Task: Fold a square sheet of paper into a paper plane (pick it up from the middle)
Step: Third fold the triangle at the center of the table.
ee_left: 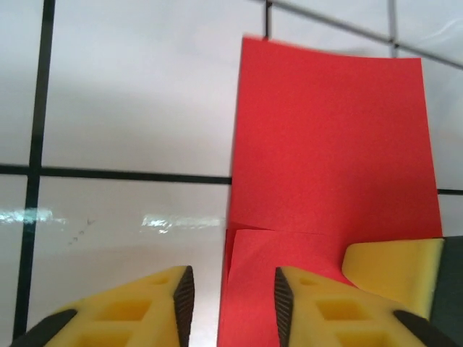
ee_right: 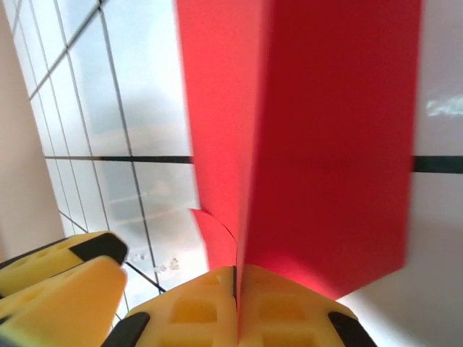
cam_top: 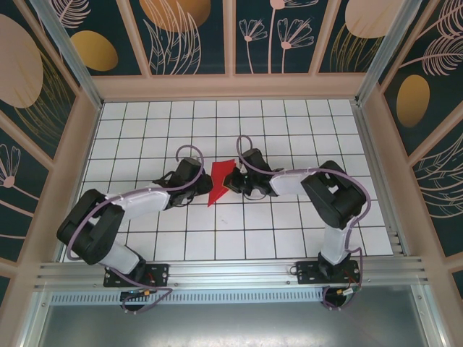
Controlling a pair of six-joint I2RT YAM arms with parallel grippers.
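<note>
Mia: Where was the folded red paper [cam_top: 219, 184]?

Ben: It was in the right claw [ee_right: 236, 278]. That claw was closed tight on the paper's bottom edge, and the paper stood up from it with a crease down its middle.

Mia: And the left claw [ee_left: 231, 289]?

Ben: It was just beside the right claw, on its left. Its two fingers were apart, so it was open. One edge of the paper poked into the gap, but the fingers did not pinch it.

Mia: Did the paper touch the desk [cam_top: 289, 130]?

Ben: I could not tell. It hung out past the right claw, over the white tiles. The far end may have been resting there.

Mia: Was it a plane?

Ben: No. It had one point and some folds, but it was too wide for a dart. I think the job was about in the middle, between two folds.

Mia: So which step was it?

Ben: I think it was a change of hold. One claw held the paper so the other could let go.

Mia: What did the next move need?

Ben: The right claw had to hold firm. The left claw had to move away to the left, clear of the loose edge right next to it, without crumpling the thin paper. Later the two could bend the next flap along a straight line.
</note>
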